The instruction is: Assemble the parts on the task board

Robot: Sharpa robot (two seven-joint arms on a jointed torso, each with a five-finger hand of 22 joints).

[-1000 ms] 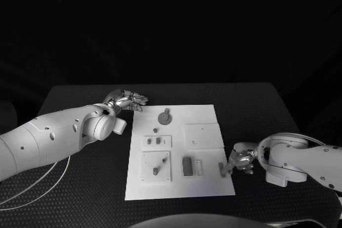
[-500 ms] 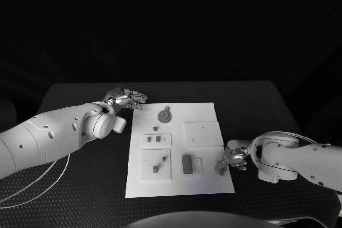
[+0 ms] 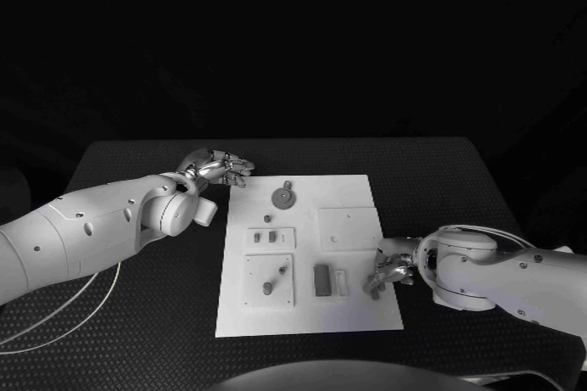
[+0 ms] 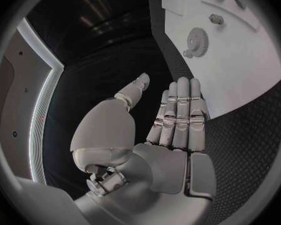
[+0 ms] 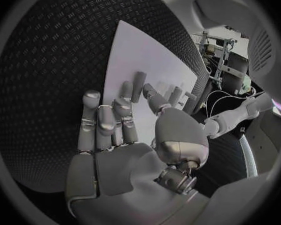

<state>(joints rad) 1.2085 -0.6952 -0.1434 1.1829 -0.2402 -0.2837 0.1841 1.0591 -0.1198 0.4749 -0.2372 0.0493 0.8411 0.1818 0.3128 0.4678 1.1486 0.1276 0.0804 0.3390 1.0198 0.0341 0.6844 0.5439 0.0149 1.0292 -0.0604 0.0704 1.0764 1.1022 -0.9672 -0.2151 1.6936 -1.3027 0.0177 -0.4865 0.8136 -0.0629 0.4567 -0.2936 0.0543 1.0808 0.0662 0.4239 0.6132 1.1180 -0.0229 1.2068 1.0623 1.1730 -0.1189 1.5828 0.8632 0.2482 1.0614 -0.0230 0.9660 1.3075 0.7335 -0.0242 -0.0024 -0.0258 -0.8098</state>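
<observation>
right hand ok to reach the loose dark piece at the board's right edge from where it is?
Probably yes. The right hand sits at the task board's right edge, fingers spread and empty, right beside the small dark part. Nothing lies between them. Whether it already touches the part I cannot tell.

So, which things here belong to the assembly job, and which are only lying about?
Belonging to the job:
- task board
- gear part
- dark bar part
- small part at the right robot hand

Only lying about:
- cables
- black table
- left robot hand, idle
</observation>
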